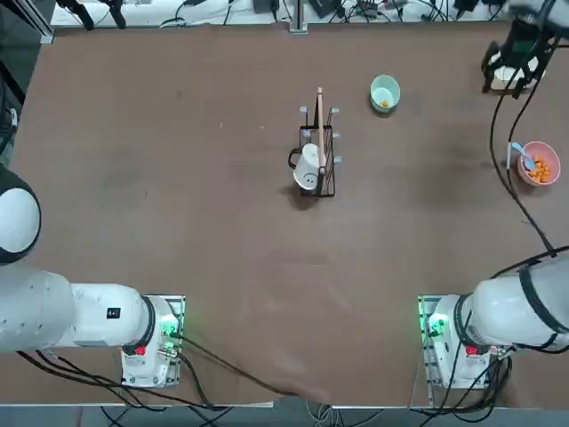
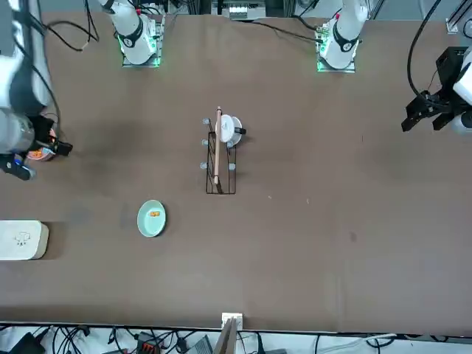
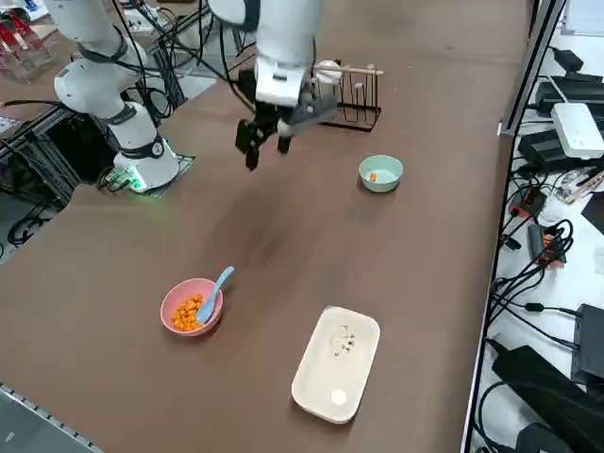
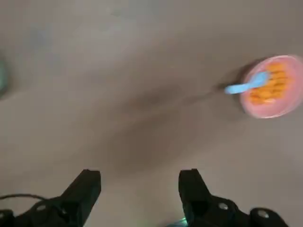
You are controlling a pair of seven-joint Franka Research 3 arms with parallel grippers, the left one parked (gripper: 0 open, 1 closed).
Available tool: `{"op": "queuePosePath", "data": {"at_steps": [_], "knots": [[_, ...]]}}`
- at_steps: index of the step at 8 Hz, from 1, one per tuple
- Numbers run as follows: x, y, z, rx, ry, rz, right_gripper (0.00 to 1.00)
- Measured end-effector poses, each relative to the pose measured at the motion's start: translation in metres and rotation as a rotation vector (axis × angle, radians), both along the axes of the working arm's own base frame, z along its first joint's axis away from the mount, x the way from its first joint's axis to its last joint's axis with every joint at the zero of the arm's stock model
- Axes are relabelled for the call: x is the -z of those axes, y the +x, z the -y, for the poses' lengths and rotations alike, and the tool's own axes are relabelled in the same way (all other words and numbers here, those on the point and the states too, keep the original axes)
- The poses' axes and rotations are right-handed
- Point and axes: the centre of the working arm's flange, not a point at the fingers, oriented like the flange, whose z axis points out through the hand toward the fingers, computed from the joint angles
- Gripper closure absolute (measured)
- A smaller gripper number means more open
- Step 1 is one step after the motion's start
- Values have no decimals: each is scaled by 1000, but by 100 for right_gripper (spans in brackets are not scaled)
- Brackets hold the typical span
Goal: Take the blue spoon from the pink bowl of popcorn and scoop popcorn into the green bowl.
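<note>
In the pink bowl (image 3: 168,302): the blue spoon (image 3: 216,291) lay with its scoop on the popcorn (image 3: 186,315) and its handle over the rim, pointing to about ten or eleven o'clock, with twelve at the table's far edge.
Right gripper (image 4: 140,177): its fingers stood wide apart above the table, with nothing between them, roughly at twelve o'clock from the pink bowl.
Green bowl (image 3: 381,185): it sat at about ten o'clock from the pink bowl, well apart, a little orange popcorn inside.
Step in hand: reaching for the spoon, by my judgement; scooping had yet to come.
Handle: the approach called for straddling its free end, fingers square to its length and clear of the rim, then closing gently so that it would not twist.
Lift: a slow rise, scoop level, would have kept pieces from spilling and the light bowl from tipping.
White dish (image 3: 335,377): the right side view showed it whole; the top view left it mostly hidden beneath the gripper.
Front view: the arm partly covered the pink bowl there.
</note>
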Motion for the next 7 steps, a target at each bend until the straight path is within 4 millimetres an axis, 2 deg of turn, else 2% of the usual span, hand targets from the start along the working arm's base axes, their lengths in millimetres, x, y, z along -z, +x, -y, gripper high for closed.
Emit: {"op": "queuePosePath", "data": {"at_steps": [2,3,4,5,6,7], "knots": [[-76,3,-23,-30,166,89,0],[-113,-3,-49,-100,140,140,0],[-141,-14,-82,-184,83,184,0],[-157,-28,-105,-249,49,209,0],[-162,-37,-106,-287,31,215,0],[-158,-42,-95,-298,18,210,0]]}}
